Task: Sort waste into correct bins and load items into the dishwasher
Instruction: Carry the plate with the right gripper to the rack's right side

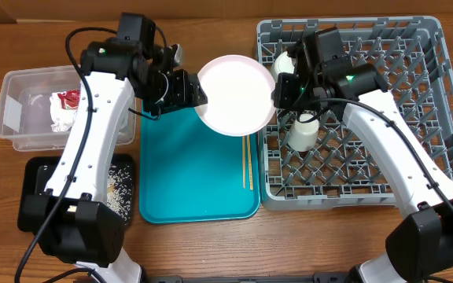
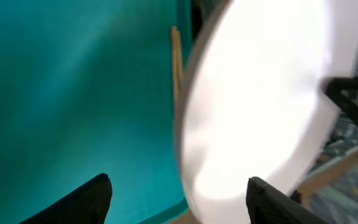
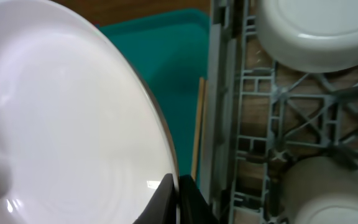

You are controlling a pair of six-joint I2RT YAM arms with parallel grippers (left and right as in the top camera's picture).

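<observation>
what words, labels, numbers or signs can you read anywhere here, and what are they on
No legible text in any view.
red wrapper in the clear tub: any print on it is too small to read.
plate, teal tray, dish rack: no writing or marks visible.

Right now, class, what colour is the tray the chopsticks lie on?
The tray is teal, clearest in the overhead view.
</observation>
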